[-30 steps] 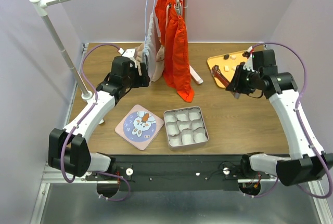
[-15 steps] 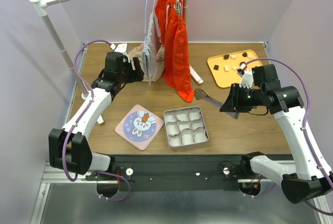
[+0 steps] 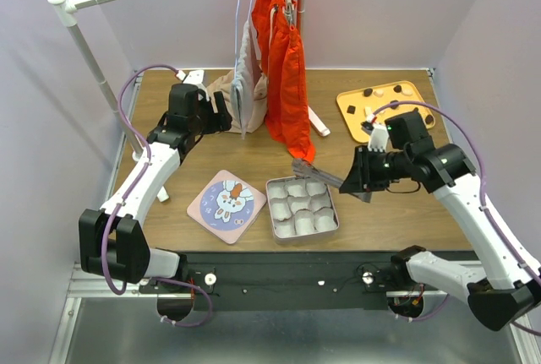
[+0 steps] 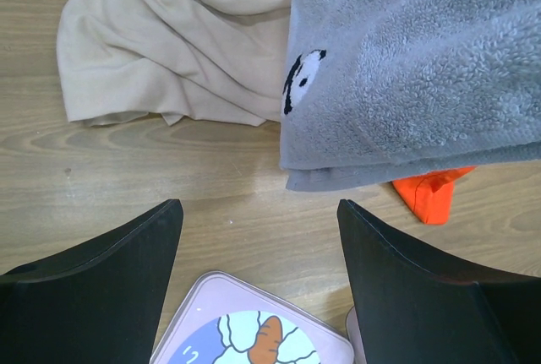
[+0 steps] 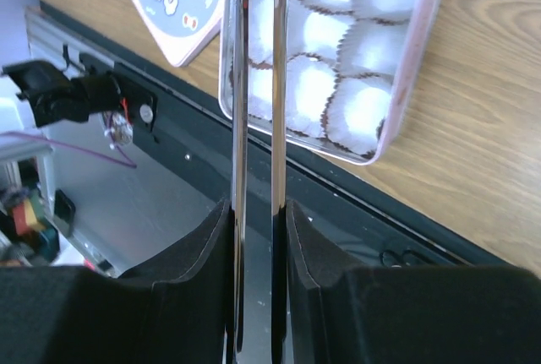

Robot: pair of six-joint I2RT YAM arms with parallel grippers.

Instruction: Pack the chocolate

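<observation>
Wooden worktop (image 3: pixel 397 203) lies under you, with pale lilac walls around it. Your right hand (image 3: pixel 357 176) is clenched on metal tongs (image 3: pixel 319 175), their tips hovering over the back edge of the tin (image 3: pixel 332 227) lined with white paper cups (image 3: pixel 303 205). You cannot tell whether they carry a piece. Your left hand (image 4: pixel 258 208) hangs released near the grey towel (image 4: pixel 406 68). The chocolate (image 3: pixel 367 91), small dark brown and cream bits, lies scattered on the orange tray (image 3: pixel 382 104) at back right.
</observation>
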